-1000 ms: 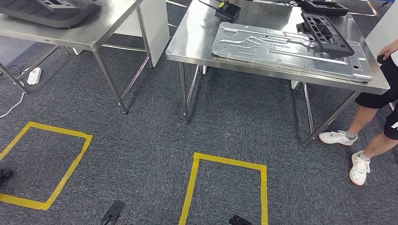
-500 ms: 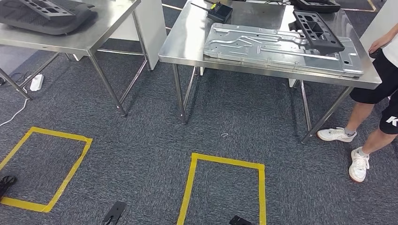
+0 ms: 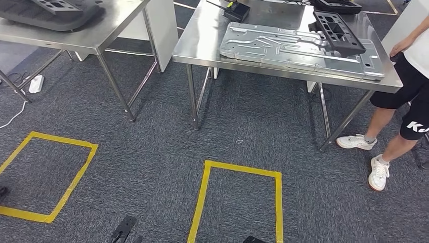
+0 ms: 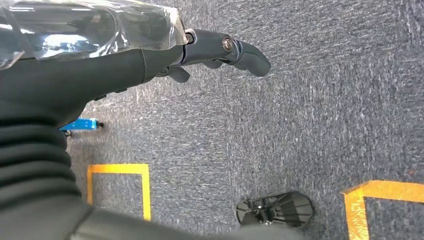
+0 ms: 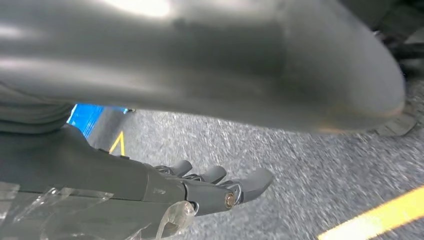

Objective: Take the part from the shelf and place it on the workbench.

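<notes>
Where shorts point(image 3: 411, 109) show, "K" reads

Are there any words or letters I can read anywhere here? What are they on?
"KJ" or similar: white letters on the person's black shorts, cut off at the picture's edge, so the rest cannot be read.
The small black box with a yellow patch on the steel table: too small to read.
</notes>
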